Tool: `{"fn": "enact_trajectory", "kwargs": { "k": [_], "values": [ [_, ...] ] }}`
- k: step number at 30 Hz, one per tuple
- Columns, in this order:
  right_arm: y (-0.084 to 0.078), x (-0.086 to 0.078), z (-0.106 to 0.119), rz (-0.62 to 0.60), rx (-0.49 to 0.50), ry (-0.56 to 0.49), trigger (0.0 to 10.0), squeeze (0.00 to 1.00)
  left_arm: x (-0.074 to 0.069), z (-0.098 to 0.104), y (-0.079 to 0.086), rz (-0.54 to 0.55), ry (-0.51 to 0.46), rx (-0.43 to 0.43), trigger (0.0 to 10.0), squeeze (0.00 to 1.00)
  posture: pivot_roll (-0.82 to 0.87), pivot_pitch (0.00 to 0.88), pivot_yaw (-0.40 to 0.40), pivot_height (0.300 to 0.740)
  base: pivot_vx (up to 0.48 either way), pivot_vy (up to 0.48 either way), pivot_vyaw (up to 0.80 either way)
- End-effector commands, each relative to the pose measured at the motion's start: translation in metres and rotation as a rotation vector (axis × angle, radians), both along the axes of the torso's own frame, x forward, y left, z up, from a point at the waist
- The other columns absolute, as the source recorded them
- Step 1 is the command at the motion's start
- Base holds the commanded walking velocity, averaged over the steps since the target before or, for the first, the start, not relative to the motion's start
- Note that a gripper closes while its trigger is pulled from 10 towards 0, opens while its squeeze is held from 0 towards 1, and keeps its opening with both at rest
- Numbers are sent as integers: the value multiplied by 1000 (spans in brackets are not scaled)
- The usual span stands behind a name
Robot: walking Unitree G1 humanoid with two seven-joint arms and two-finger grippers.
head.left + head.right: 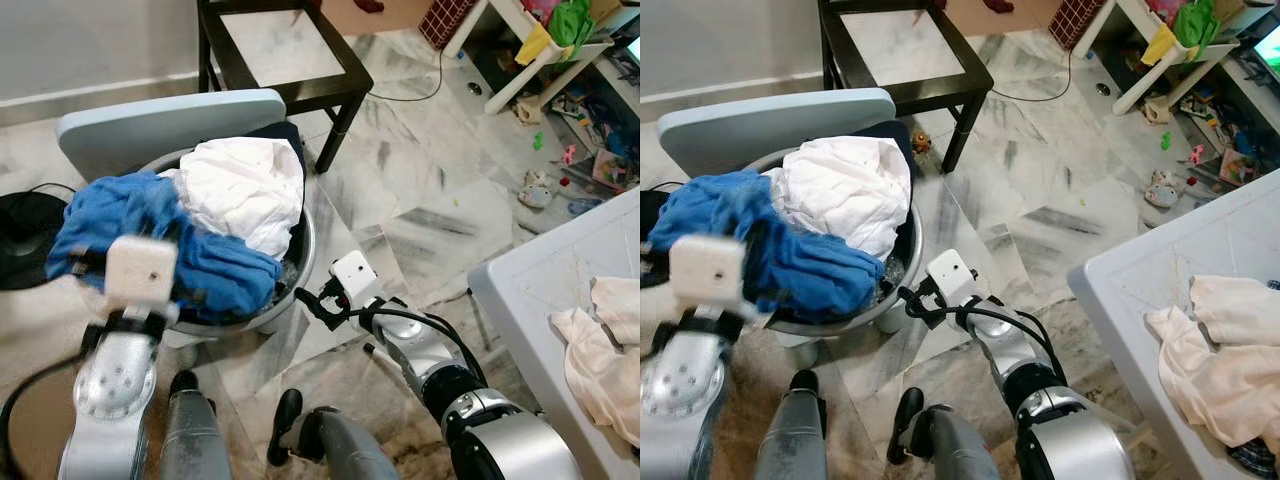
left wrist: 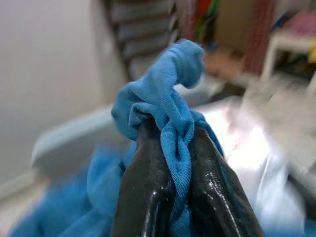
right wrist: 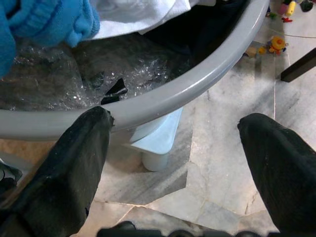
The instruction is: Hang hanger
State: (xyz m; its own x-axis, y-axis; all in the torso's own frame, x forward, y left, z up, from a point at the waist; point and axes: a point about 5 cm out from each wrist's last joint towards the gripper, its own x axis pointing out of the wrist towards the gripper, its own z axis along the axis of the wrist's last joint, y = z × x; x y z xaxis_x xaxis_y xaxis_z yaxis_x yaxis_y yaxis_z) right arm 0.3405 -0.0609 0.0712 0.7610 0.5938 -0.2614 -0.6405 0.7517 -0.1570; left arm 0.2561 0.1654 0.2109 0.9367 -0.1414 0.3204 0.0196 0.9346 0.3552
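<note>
Laundry is what the robot has hold of at this moment, not a hanger; I can't make out a hanger anywhere from where I stand. On the robot's left, the left gripper has its two black fingers pressed together on a bunched fold of the blue garment, with cloth squeezed up between them and spilling over the tips. That garment hangs over the near-left side of the grey basin, which sits on a pale blue plastic chair with its backrest rising behind it. Beside the blue cloth, toward the middle of the basin, lies a heap of white cloth.

The blue fabric looks soft, light and limp, a knit that will sag and stretch rather than hold shape. A pinch on a loose fold like this may slide through; taking it near a collar or seam would probably give a surer hold and let it drape open.

Further right, the right gripper hovers low just outside the basin's rim, its fingers spread wide apart with nothing between them. A black chair stands behind the basin. At the far right, a white table carries a crumpled cream cloth.
</note>
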Motion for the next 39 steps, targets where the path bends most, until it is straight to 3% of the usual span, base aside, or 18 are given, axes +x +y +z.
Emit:
{"fn": "enact_trajectory", "kwargs": {
  "k": [1,7,11,14,20,22,24,25,28,29,30,31,32,33,34,36,37,39],
  "values": [
    [-9,-1,-7,-43,-8,32,10000,0,0,9,-16,-124,-16,6,0,0,494,231,-248,740,0,0,0],
    [-7,-5,-12,-48,-6,47,10000,0,12,37,-23,-238,-79,28,0,0,486,186,-234,740,0,0,0],
    [-8,-8,-17,-58,-10,62,10000,0,18,36,-20,-229,-70,19,0,0,468,158,-241,740,0,0,0],
    [-10,-8,-18,-67,-10,66,10000,0,23,52,-18,-202,-126,5,0,0,459,141,-222,740,0,0,0],
    [-14,-3,-10,-144,116,59,10000,0,16,108,-18,-205,-329,94,0,0,458,144,-206,740,0,0,0],
    [-19,0,-6,-201,177,57,10000,0,17,100,-9,-153,-305,95,0,0,451,156,-204,740,0,0,0],
    [-25,4,0,-240,243,41,10000,0,18,53,2,-63,-148,58,0,0,427,184,-201,740,0,0,0],
    [-25,4,0,-240,243,41,10000,0,18,53,2,-63,-148,58,0,0,427,184,-201,740,0,0,0],
    [-34,8,6,-314,325,30,10000,0,12,4,5,1,18,-18,0,0,418,203,-208,740,0,0,0],
    [-43,12,11,-377,381,22,10000,0,7,-22,6,48,107,-40,0,0,414,209,-213,740,0,0,0],
    [-48,14,13,-423,415,18,10000,0,4,-36,8,74,152,-59,3765,0,410,216,-215,740,0,0,0],
    [-54,15,15,-462,449,16,10000,0,1,-48,9,101,193,-75,4941,0,407,214,-216,740,0,0,0],
    [-57,16,16,-486,470,17,10000,0,0,-55,10,117,217,-86,4941,0,404,209,-216,740,0,0,0],
    [-65,17,18,-532,513,12,10000,0,-4,-68,12,136,256,-101,9961,0,395,214,-216,740,0,0,0],
    [-68,17,19,-545,525,9,10000,0,-6,-72,12,133,261,-109,7608,0,395,214,-216,740,0,0,0],
    [-76,17,22,-565,544,-19,10000,0,-12,-77,14,136,276,-116,8314,0,368,215,-215,740,0,0,0],
    [-83,13,24,-567,542,-50,10000,0,-14,-80,16,156,296,-109,10000,0,363,219,-206,740,0,0,0],
    [-84,12,24,-565,540,-56,10000,0,-14,-81,17,163,301,-104,10000,0,362,218,-203,740,0,0,0]
  ]
}}
